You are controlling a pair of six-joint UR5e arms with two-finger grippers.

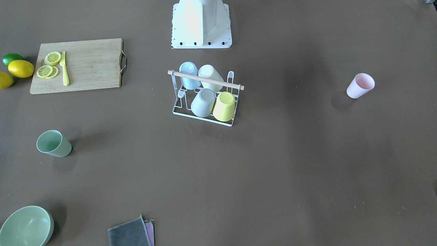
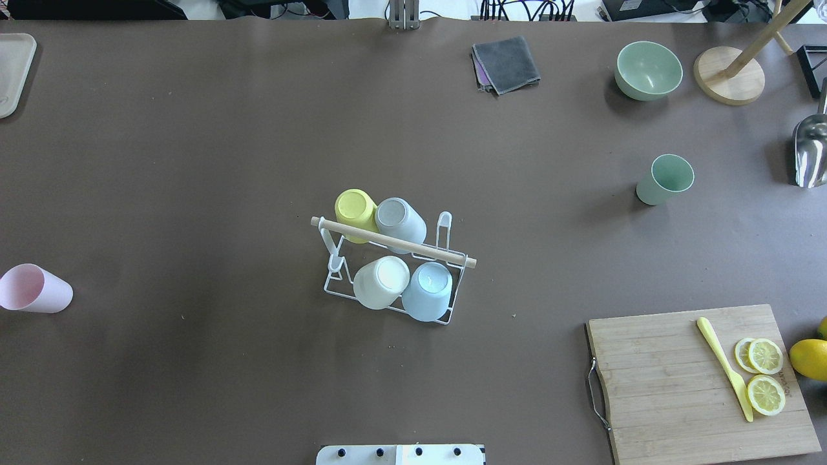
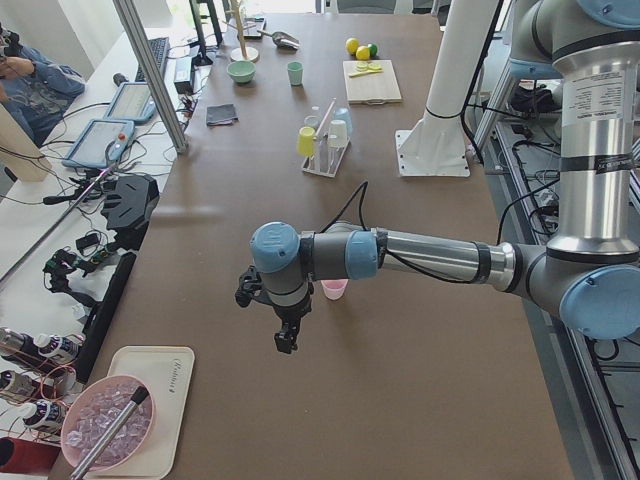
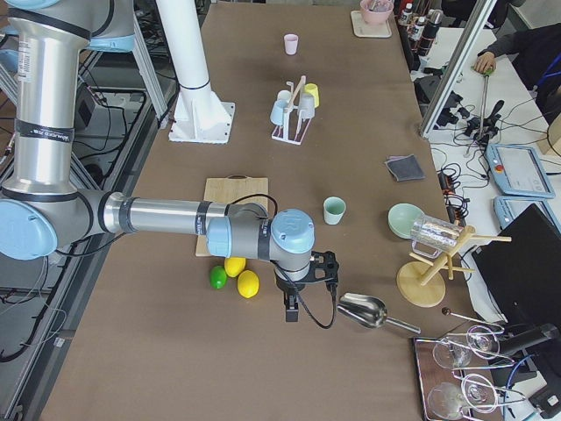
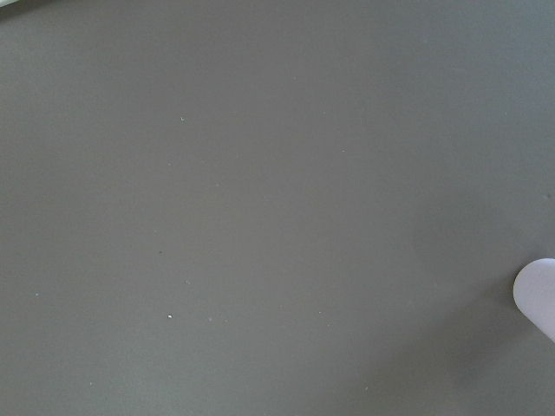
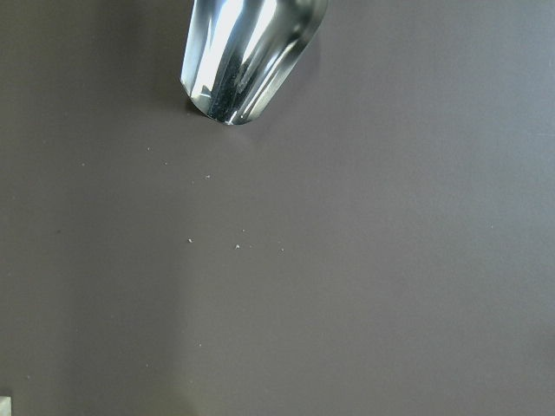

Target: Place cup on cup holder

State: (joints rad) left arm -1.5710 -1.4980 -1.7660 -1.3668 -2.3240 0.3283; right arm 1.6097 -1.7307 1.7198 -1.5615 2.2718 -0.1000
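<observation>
The white wire cup holder (image 2: 331, 284) with a wooden rod (image 1: 205, 80) stands mid-table. It carries several upside-down cups: yellow, grey, white and blue. A pink cup (image 2: 32, 289) sits loose far out on the robot's left side, and a green cup (image 2: 664, 179) stands upright on its right side. The left gripper (image 3: 285, 340) hangs over the table near the pink cup (image 3: 334, 289), and only the side view shows it, so I cannot tell its state. The right gripper (image 4: 292, 311) hovers beside the lemons, far from the green cup (image 4: 334, 210), state also unclear.
A cutting board (image 2: 672, 387) holds lemon slices and a yellow knife. Lemons and a lime (image 1: 17, 66) lie beside it. A green bowl (image 2: 648, 70), grey cloth (image 2: 507, 63), metal scoop (image 6: 247, 52), wooden stand (image 2: 730, 74) and tray (image 2: 13, 71) line the table's edges.
</observation>
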